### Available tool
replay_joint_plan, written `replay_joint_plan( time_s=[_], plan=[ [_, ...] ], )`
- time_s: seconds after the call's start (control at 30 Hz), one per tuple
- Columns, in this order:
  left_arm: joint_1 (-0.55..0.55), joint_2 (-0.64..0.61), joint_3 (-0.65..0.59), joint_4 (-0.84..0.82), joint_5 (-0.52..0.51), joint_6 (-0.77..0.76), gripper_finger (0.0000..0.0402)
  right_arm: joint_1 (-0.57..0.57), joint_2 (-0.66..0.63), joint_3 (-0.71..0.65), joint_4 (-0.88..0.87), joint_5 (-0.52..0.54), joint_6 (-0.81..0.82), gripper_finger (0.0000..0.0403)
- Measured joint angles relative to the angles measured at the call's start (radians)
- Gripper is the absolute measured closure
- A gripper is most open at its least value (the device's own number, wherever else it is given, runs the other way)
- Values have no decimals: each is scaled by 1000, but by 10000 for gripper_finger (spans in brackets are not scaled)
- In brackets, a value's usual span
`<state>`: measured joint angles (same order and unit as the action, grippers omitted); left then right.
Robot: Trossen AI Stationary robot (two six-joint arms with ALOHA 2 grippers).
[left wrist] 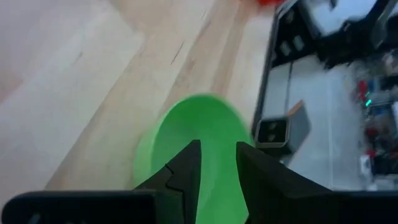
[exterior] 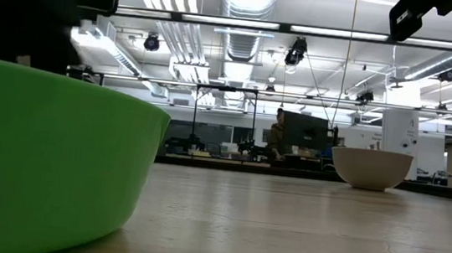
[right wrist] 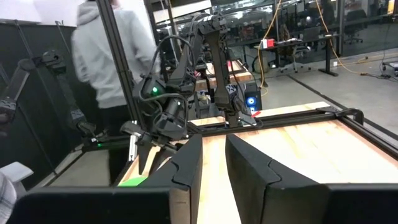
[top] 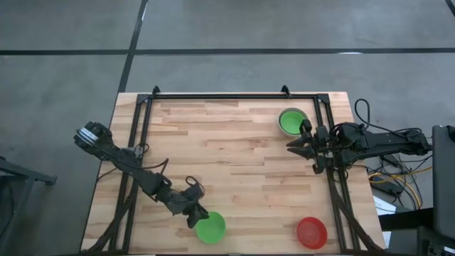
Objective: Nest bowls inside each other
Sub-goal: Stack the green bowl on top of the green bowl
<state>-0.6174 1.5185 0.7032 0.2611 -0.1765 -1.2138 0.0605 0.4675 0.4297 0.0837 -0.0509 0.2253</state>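
Your left hand [top: 193,211] sits at the near edge of the worktop [top: 227,142], fingers narrowly parted and hanging just above the rim of a green bowl [top: 211,227]. Looks like a rim pinch is coming, but it hasn't bitten yet.

Your right hand [top: 302,144] hovers just beside the far stack: a green bowl nested in the pale bowl [top: 292,121]. Its fingers stand slightly apart w/ nothing between them, and the wrist view points across the worktop, not down at the stack. The red bowl [top: 311,232] sits alone at the near right corner, well apart from both.

So you're approx. mid-task: one pair nested, two singles left (only four bowls show here). Next move, I'd say: pinch the rim with the left hand, lift the near green bowl clear, carry it to the far stack and drop it in centred. Keep the right arm out of that path.
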Motion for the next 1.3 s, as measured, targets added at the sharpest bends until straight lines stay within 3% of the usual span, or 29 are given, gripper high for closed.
replay_joint_plan(
  time_s=[0.27,1.3],
  plan=[
    [-1,0,2,-126,44,-22,296,0,0,0,0,0,0,327],
    [0,0,3,-213,99,-15,296,0,0,0,0,0,0,321]
  ],
)
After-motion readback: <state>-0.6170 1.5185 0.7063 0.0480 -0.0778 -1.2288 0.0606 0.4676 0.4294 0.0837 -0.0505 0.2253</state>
